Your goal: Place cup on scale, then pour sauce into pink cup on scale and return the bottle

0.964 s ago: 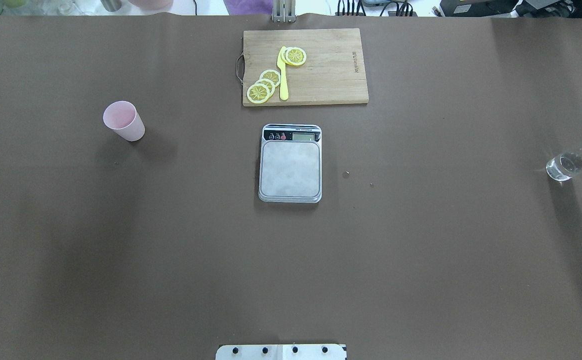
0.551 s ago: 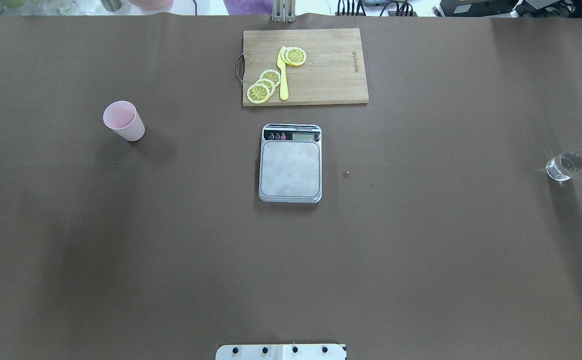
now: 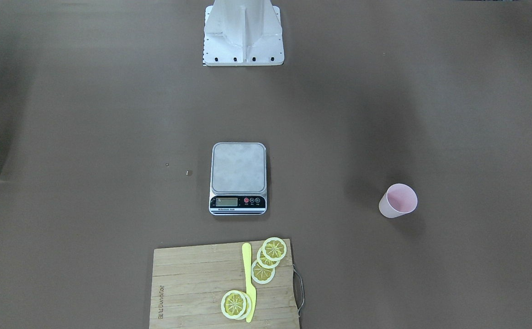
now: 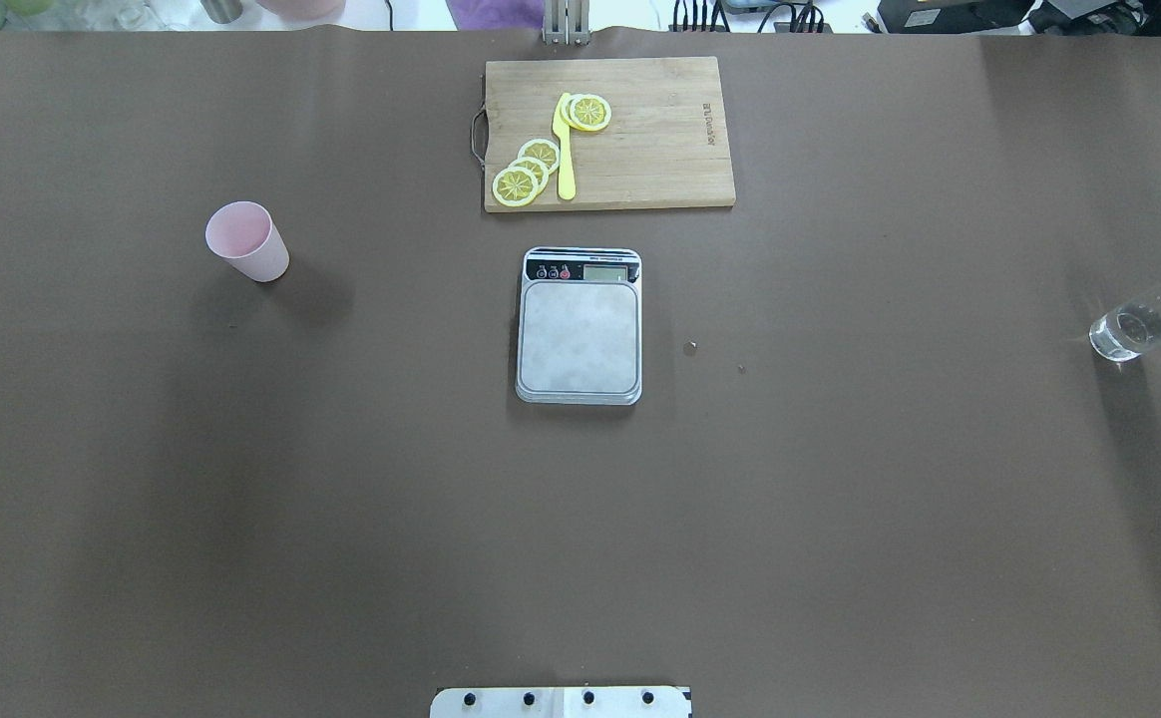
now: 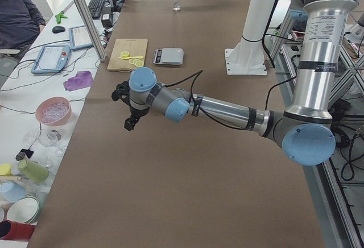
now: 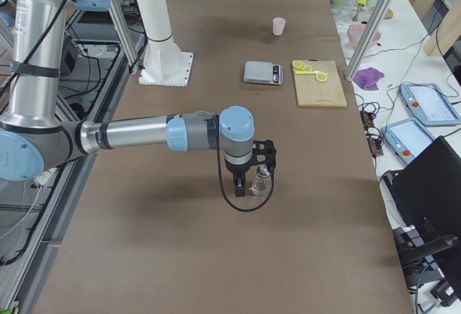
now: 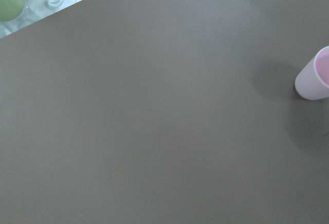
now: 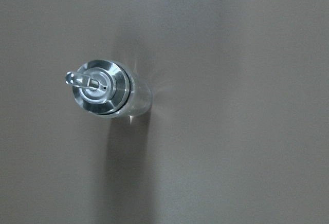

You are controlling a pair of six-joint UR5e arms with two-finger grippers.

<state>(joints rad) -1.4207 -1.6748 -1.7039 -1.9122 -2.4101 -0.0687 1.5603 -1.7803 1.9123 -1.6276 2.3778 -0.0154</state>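
Two hands hang over the bench (image 4: 840, 499); both are wide open. The right hand (image 6: 241, 186) hovers just beside the upright bottle (image 8: 110, 93), whose spout shows from above in its wrist view. The cup (image 4: 246, 240) stands upright, well apart from the left hand (image 5: 129, 124). The scale (image 4: 579, 334) sits between both hands, far from each.

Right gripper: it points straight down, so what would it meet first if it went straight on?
Likely the bottle below the right gripper. The wrist view shows it off-centre, so the table is possible. Depth unclear.
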